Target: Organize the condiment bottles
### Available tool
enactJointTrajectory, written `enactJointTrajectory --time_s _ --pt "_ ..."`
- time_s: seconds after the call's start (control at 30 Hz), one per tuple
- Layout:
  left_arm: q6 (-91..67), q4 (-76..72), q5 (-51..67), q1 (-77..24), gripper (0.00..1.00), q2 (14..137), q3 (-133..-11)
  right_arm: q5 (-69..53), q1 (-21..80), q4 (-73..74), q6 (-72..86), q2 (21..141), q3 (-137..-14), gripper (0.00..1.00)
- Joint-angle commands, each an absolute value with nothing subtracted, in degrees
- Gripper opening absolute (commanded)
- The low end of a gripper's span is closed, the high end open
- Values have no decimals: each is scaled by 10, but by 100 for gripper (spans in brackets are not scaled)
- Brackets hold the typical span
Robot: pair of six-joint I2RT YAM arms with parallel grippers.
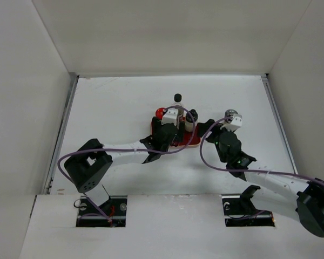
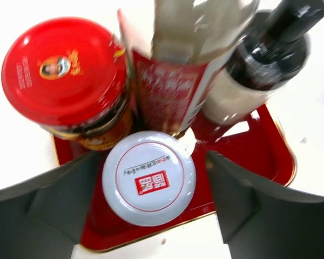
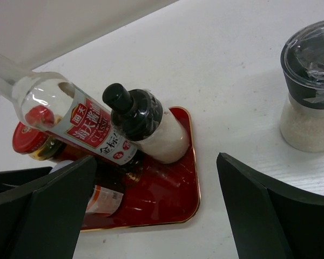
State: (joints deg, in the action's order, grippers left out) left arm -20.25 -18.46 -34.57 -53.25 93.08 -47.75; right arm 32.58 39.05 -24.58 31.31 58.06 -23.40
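Observing the white-lidded jar (image 2: 148,178), I find it on the red tray (image 2: 259,156) with the red-lidded jar (image 2: 62,70), tall bottle (image 2: 173,91) and black-capped bottle (image 2: 259,70). The grey-lidded jar (image 3: 310,91) stands on the counter (image 3: 248,65), apart from the tray. The left end effector (image 2: 153,156) is spread around the white-lidded jar. The right end effector (image 3: 156,159) is spread wide, empty.

The white table (image 1: 124,102) bears a red tray (image 3: 173,200) (gold-rimmed) and, apart, a grey-lidded jar (image 3: 311,91).
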Motion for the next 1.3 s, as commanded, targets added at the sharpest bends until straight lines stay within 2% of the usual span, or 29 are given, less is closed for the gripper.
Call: enactJointTrajectory --time_s 0.0,0.1,0.4,0.53,0.63,0.9,1.13,1.2,1.27 --pt "-200 -243 -359 -541 89 905 -483 344 386 -258 305 593 -252 100" --pt "-196 -252 -372 -543 100 867 -460 374 381 -217 294 592 -275 100" --pt "-201 -359 -403 -523 100 620 -286 476 306 -109 251 612 -363 100" --pt "-221 -356 -470 -501 100 521 -204 485 249 -43 234 658 -414 100" --pt "-240 -355 -470 -478 100 474 -154 476 218 -12 228 693 -439 100" --pt "-280 -353 -392 -421 100 490 -132 402 182 -4 221 757 -481 100" --pt "-291 -357 -381 -407 100 509 -131 349 167 -25 226 801 -499 99" --pt "-293 -359 -381 -403 100 513 -129 345 167 -26 226 813 -504 92" --pt "-294 -359 -378 -402 100 515 -129 352 168 -28 226 817 -504 80"
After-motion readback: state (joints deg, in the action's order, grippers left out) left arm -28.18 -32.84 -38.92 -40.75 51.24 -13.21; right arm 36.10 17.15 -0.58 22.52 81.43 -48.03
